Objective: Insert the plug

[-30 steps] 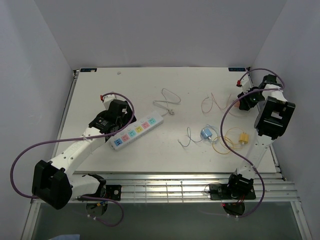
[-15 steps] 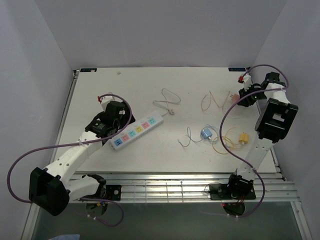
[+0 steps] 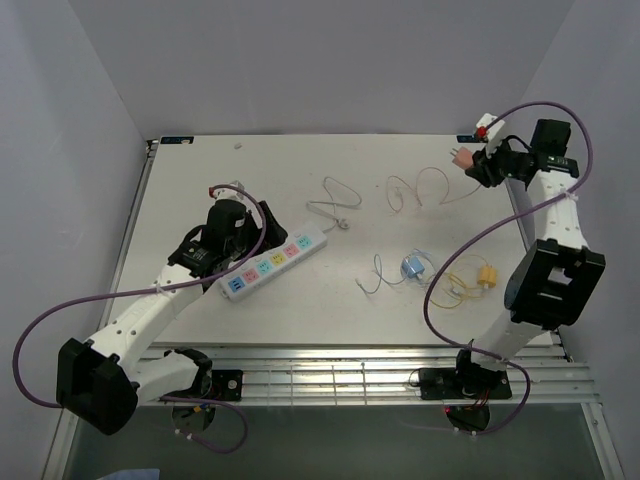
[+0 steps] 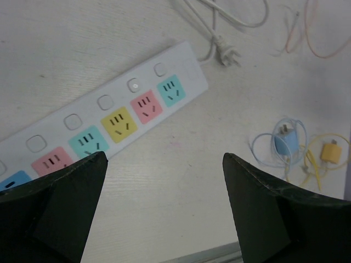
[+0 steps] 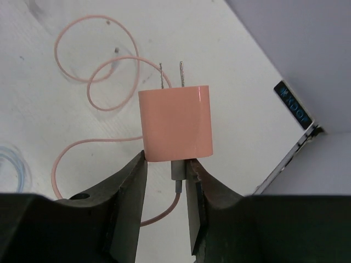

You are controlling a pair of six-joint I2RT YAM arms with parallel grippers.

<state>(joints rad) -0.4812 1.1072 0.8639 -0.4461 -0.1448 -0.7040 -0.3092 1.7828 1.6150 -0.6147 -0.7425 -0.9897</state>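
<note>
A white power strip (image 3: 273, 261) with coloured sockets lies on the table; it also shows in the left wrist view (image 4: 109, 118). My left gripper (image 4: 164, 186) is open and empty, hovering over the strip's far left side. My right gripper (image 5: 167, 164) is shut on a salmon-pink plug (image 5: 175, 123), held in the air at the table's far right corner with its two prongs pointing away. In the top view the pink plug (image 3: 462, 157) sits at the right gripper's tip, and its pink cable (image 3: 420, 190) trails over the table.
The strip's own white cable and plug (image 3: 335, 205) lie behind it. A blue plug with cable (image 3: 412, 266) and a yellow plug with cable (image 3: 487, 277) lie right of centre. The table's far right edge (image 5: 290, 159) is close under the right gripper.
My right arm has lifted the pink plug off the table and raised it toward the far right corner, dragging its cable. My left arm has shifted slightly toward the power strip.
</note>
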